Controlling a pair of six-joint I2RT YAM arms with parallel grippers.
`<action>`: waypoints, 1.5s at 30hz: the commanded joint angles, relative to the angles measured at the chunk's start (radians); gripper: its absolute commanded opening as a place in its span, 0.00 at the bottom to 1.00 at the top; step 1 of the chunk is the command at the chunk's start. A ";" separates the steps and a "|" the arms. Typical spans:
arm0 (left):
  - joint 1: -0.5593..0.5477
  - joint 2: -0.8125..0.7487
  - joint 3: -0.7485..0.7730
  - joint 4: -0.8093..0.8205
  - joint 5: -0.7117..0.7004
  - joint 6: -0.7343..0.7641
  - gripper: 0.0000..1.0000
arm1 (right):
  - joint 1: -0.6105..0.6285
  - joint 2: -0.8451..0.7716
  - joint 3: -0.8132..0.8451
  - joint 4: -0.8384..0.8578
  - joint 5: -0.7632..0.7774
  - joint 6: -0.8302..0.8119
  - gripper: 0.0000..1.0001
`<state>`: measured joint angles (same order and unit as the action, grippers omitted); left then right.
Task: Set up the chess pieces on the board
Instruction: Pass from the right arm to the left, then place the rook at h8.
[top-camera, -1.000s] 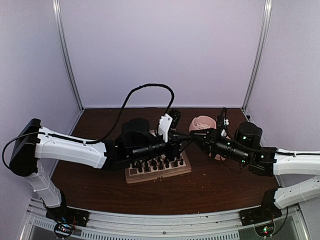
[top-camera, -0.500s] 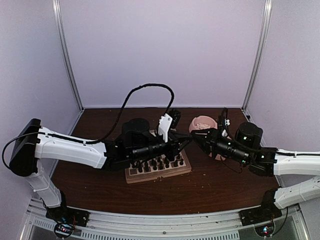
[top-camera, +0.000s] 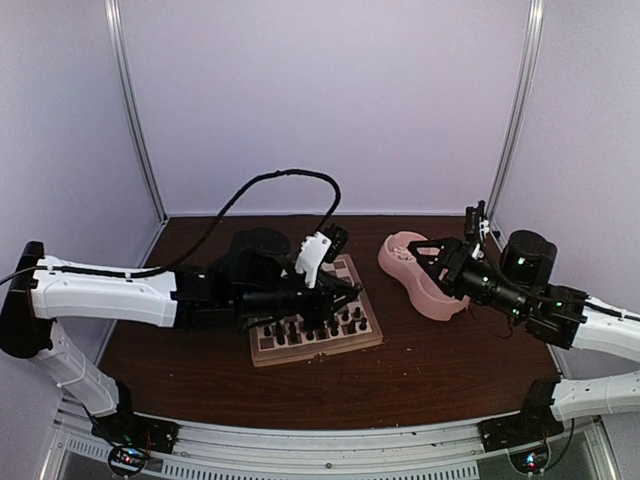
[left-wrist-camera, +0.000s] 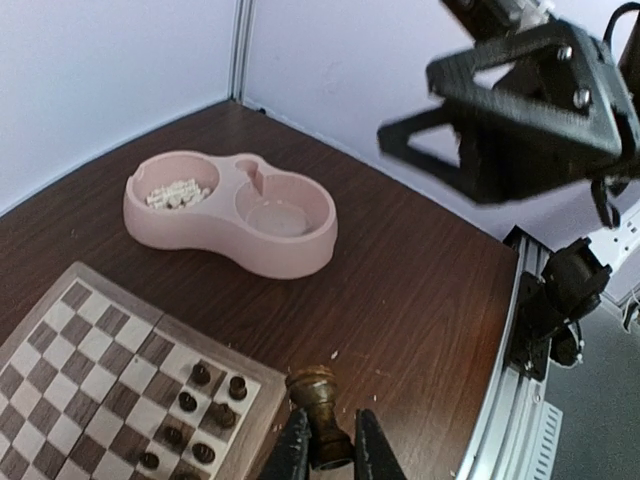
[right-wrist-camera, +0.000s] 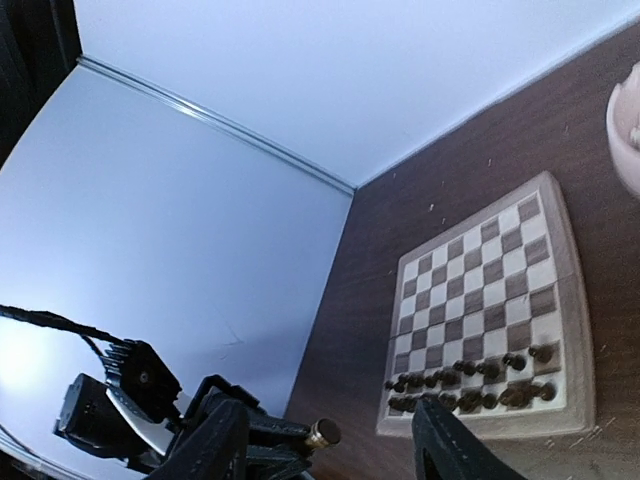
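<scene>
My left gripper (left-wrist-camera: 325, 452) is shut on a dark brown chess piece (left-wrist-camera: 318, 400), held off the board's right edge above the table. In the top view the left gripper (top-camera: 352, 289) hovers at the right side of the board (top-camera: 310, 351). Two rows of dark chess pieces (top-camera: 312, 327) stand along the board's near edge, also visible as dark pieces (left-wrist-camera: 205, 405) and a row of pieces (right-wrist-camera: 470, 380). My right gripper (top-camera: 425, 258) is open and empty over the pink bowl. In its wrist view the right gripper (right-wrist-camera: 328, 450) faces the board (right-wrist-camera: 480, 290) and the held piece (right-wrist-camera: 322, 433).
A pink double bowl (top-camera: 432, 296) sits right of the board. One well of the bowl (left-wrist-camera: 300, 250) holds several small cream-white pieces (left-wrist-camera: 178, 193). A black cable loops above the left arm. Walls close in the back and sides.
The grippers met beside the board; the right gripper has opened and drawn back right over the bowl. The left arm has pulled back left with the dark piece in its jaws.
</scene>
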<state>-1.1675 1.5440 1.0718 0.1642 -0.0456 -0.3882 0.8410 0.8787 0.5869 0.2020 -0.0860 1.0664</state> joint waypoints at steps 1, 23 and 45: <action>0.020 -0.103 0.089 -0.437 0.035 -0.087 0.00 | -0.029 -0.050 0.162 -0.355 0.159 -0.511 0.59; 0.168 -0.260 0.044 -1.133 0.060 -0.342 0.00 | -0.067 0.110 -0.203 0.211 0.594 -1.120 0.88; 0.276 0.064 0.109 -1.020 0.198 -0.270 0.00 | -0.066 0.122 -0.202 0.212 0.555 -1.126 0.88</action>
<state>-0.9016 1.5517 1.1229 -0.8856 0.1204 -0.6861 0.7780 0.9947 0.3840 0.4004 0.4721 -0.0544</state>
